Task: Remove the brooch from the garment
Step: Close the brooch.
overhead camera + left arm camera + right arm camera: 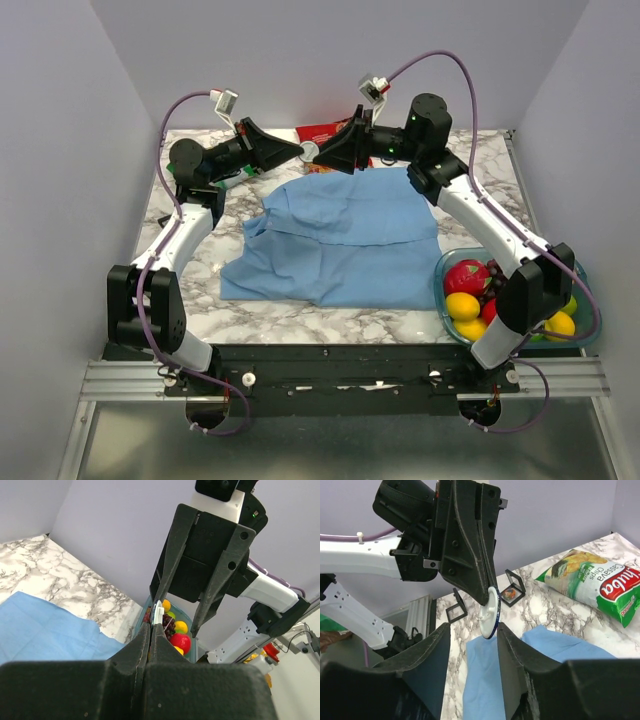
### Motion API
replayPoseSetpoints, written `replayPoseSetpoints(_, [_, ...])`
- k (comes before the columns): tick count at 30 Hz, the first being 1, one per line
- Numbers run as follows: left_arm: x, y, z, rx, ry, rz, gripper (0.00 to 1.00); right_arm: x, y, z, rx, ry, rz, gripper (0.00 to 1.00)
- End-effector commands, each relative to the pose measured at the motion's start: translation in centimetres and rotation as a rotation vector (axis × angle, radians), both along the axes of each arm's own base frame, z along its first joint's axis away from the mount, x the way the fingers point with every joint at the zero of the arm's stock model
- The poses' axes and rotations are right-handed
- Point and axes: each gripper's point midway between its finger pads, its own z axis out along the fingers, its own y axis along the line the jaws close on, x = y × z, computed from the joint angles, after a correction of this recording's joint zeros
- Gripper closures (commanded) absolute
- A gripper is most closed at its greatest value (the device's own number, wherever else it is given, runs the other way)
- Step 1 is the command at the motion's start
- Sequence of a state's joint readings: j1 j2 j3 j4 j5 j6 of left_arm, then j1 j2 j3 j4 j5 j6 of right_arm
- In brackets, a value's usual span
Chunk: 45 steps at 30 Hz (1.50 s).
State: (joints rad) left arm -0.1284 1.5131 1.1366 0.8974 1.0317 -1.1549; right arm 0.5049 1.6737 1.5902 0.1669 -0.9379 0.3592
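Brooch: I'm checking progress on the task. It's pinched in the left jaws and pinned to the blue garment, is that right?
Not quite. The brooch is pinched in the left gripper's shut jaws, but it is not pinned to the blue garment. The right wrist view shows it held up in the air, apart from the garment below.

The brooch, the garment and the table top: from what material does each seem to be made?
The brooch: smooth white face with a dark blue rim, faintly shiny; hard plastic or enamelled metal, I cannot tell which. The garment: thin light blue cloth, matte, lying in soft folds. The table top: smooth, with a grey-veined white marble pattern; real stone or printed laminate.
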Motion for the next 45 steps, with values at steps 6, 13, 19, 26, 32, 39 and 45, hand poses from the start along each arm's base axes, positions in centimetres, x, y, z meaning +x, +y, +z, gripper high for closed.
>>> replayPoseSetpoints(6, [-0.2, 0.1, 1.3, -0.009, -0.052, 0.002, 1.00, 1.0, 0.5, -0.3, -0.011, 0.023, -0.021, 0.62])
replayPoseSetpoints(13, [-0.3, 0.0, 1.1, -0.001, -0.060, -0.010, 1.00, 1.7, 0.8, -0.9, -0.013, 0.049, -0.026, 0.78])
replayPoseSetpoints(19, [-1.0, -0.5, 0.5, 0.025, -0.085, -0.042, 1.00, 2.2, 0.7, -1.0, -0.007, 0.062, -0.030, 1.00])
replayPoseSetpoints(26, [-1.5, -0.6, -0.1, 0.051, -0.116, -0.048, 0.65, 2.8, 0.5, -1.1, -0.002, 0.082, -0.044, 0.99])
replayPoseSetpoints(32, [-2.3, -1.4, -0.3, 0.075, -0.163, -0.090, 0.64, 2.9, 0.6, -1.1, -0.001, 0.092, -0.047, 1.00])
replayPoseSetpoints(39, [-2.8, -2.3, -0.8, 0.096, -0.189, -0.122, 0.66, 2.7, 0.6, -1.1, -0.001, 0.106, -0.040, 1.00])
replayPoseSetpoints(45, [-2.1, -2.5, -1.3, 0.127, -0.200, -0.096, 0.67, 2.5, 0.4, -1.2, -0.001, 0.113, -0.040, 1.00])
